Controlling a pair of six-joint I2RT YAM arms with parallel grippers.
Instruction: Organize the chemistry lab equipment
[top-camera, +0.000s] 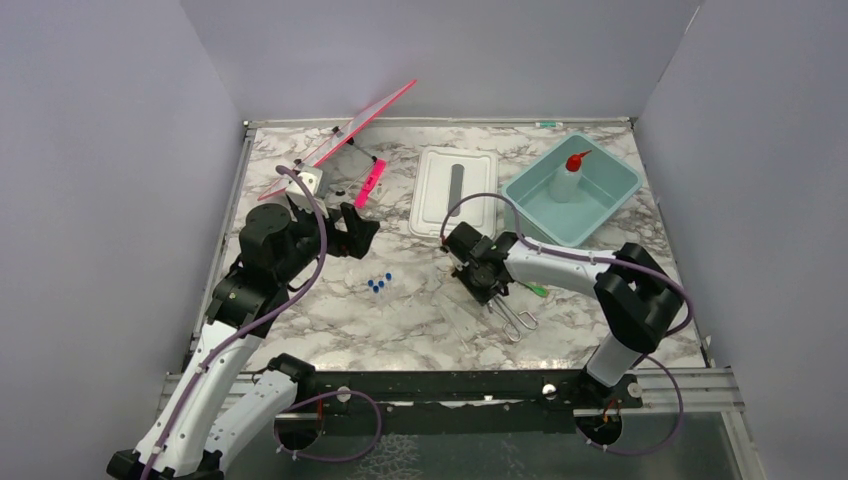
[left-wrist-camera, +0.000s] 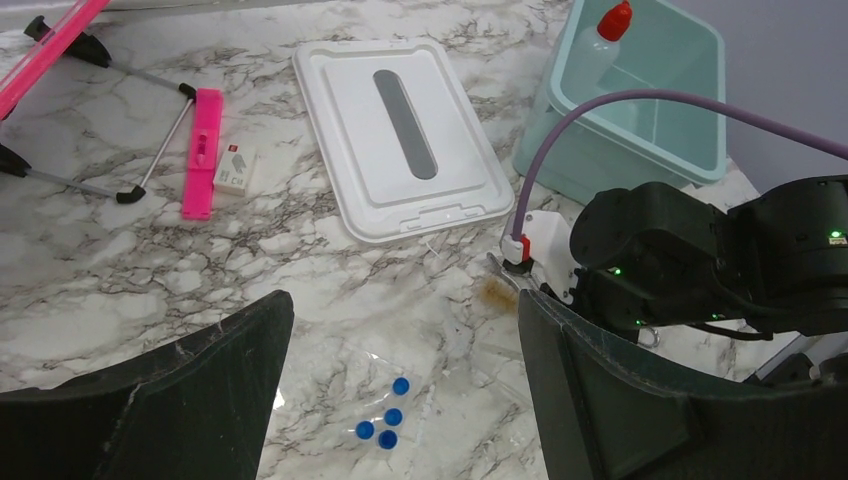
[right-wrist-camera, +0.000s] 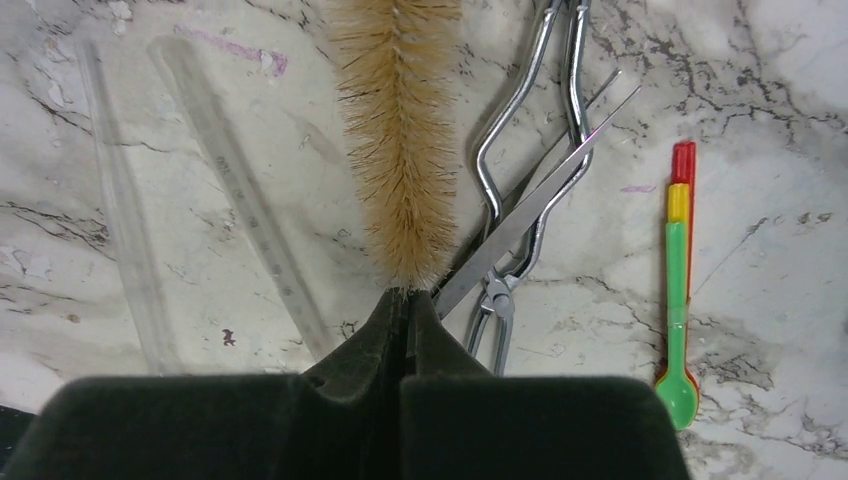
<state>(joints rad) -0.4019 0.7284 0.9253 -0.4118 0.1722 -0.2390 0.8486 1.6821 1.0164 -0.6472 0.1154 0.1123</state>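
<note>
Two arms reach out over the marble table (top-camera: 330, 310). From above, the left gripper (top-camera: 352, 232) is stretched forward on the left, near four blue caps (top-camera: 378, 284) clustered together, while the right arm folds back across the middle so the right gripper (top-camera: 492, 290) sits low by one wire clamp (top-camera: 516, 320) and one green-tipped stick (top-camera: 537, 290). One white squeeze bottle (top-camera: 571, 175) stands inside the teal tub (top-camera: 535, 215) at the back right, beside one white lid (top-camera: 455, 190). Through the left wrist camera, its fingers (left-wrist-camera: 200, 400) are spread wide with nothing between them, above the four caps. Through the right wrist camera, the fingers are pinched tight on the base of one tan-bristled brush (right-wrist-camera: 400, 150). One pair of metal tweezers (right-wrist-camera: 540, 200) and the clamp lie just right of it, two clear tubes (right-wrist-camera: 245, 230) lie to its left, and the stick lies farther right.
</note>
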